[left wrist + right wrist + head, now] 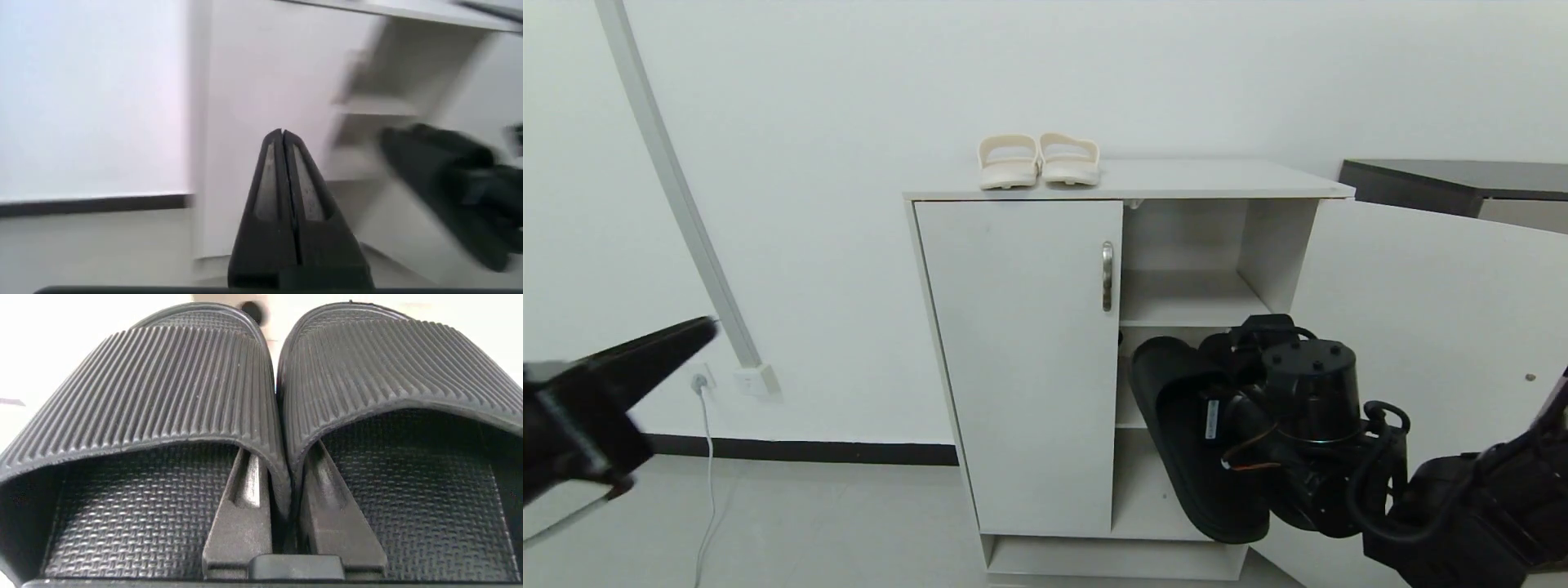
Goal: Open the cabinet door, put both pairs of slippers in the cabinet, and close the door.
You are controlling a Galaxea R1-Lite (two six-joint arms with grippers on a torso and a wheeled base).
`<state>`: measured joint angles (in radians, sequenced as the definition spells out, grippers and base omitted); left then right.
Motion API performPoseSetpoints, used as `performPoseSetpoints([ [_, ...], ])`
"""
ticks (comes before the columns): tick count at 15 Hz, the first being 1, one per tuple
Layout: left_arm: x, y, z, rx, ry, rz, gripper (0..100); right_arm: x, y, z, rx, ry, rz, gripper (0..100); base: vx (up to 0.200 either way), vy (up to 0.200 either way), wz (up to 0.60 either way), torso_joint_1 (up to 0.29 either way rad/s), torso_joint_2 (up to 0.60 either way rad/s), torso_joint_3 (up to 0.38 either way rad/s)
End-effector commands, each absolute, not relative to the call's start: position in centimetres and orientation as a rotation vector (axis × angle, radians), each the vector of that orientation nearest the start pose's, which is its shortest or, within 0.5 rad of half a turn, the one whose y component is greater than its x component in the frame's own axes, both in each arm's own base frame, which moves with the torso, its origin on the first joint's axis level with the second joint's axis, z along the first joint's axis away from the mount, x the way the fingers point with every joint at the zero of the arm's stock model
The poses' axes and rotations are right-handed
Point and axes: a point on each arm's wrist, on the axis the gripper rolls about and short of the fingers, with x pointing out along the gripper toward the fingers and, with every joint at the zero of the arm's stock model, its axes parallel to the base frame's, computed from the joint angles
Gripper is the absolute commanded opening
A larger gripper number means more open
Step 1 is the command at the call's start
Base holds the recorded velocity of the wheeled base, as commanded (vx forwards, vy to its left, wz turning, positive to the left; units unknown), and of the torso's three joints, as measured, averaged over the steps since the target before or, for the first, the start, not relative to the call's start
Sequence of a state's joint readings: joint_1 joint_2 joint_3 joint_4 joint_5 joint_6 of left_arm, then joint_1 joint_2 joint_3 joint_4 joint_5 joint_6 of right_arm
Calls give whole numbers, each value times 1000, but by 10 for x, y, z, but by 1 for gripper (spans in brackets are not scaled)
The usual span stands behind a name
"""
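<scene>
Head view: black slippers (1192, 433) at 4 o'clock, at cabinet (1013, 367) mouth | right claw (283, 461) pinches their inner walls | left claw (282, 143) closed, empty, 8 o'clock | risk: toes snag shelf (1176, 302), pair slips loose

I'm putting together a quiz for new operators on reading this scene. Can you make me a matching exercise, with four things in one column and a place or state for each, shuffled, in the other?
Things:
1. cream slippers
2. black slippers
3. left cabinet door
4. right cabinet door

Places or states:
A. swung open
B. on top of the cabinet
C. closed
D. held by the right pincer

Pairs: 1-B, 2-D, 3-C, 4-A.
</scene>
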<state>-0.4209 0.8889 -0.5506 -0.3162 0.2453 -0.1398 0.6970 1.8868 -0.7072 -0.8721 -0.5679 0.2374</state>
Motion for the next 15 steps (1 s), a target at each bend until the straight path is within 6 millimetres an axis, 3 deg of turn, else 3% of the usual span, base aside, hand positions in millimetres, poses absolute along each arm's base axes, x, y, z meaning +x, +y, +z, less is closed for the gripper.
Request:
performPoseSetpoints([
  [1, 30, 1, 209, -117, -78, 133, 0, 266, 202, 101, 16, 304, 63, 0, 0, 0, 0, 0, 0, 0],
  [5, -13, 7, 139, -71, -50, 364, 0, 264, 202, 101, 14, 302, 54, 0, 0, 0, 0, 0, 0, 0],
  [8, -25, 6, 113, -68, -60, 393, 0, 263, 202, 99, 9, 308, 55, 0, 0, 0, 0, 0, 0, 0],
  [10, -23, 6, 101, -70, -31, 404, 0, 263, 202, 99, 8, 309, 56, 0, 0, 0, 0, 0, 0, 0],
  [12, -19, 6, 83, -49, 21, 370, 0, 262, 203, 99, 10, 308, 57, 0, 0, 0, 0, 0, 0, 0],
  [15, -23, 2, 79, -11, -36, 87, 0, 261, 202, 95, 1, 320, 57, 0, 0, 0, 0, 0, 0, 0],
])
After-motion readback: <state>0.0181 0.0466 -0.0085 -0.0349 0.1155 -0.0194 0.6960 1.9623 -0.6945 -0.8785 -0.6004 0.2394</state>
